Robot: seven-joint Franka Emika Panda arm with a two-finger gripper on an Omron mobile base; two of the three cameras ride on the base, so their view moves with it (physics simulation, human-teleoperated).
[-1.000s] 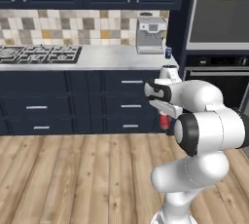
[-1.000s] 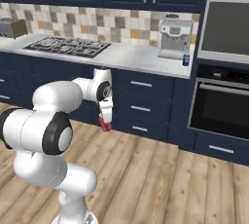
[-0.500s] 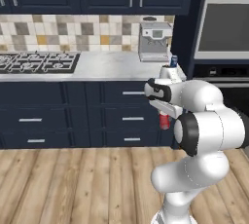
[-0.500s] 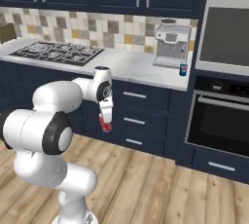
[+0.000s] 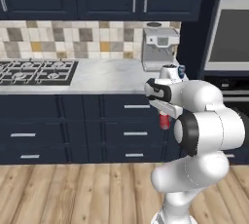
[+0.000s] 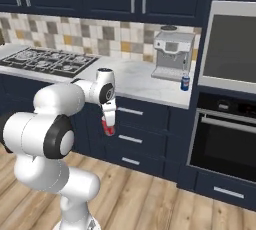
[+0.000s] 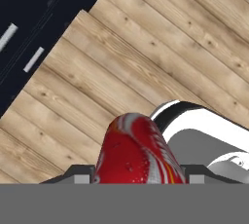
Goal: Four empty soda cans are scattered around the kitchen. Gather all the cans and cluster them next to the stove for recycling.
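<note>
A: How is the arm posed?

B: The arm is folded forward at counter height, the hand pointing down in front of the navy drawers (image 5: 121, 133). The gripper (image 6: 108, 128) hangs below the marble counter (image 5: 107, 77) edge, above the wood floor (image 7: 121, 72).

A: And the gripper itself?

B: Its jaws are clamped on a red soda can (image 7: 138, 152), which hangs upright between them, below the hand.

A: Where does the stove sit from there?

B: The stove (image 5: 36, 71) lies up on the counter, well off to the gripper's left. The coffee machine (image 6: 173, 55) stands higher, behind and to the gripper's right, and a blue soda can (image 6: 185, 83) stands just beside it near the wall oven (image 6: 230, 124).
</note>
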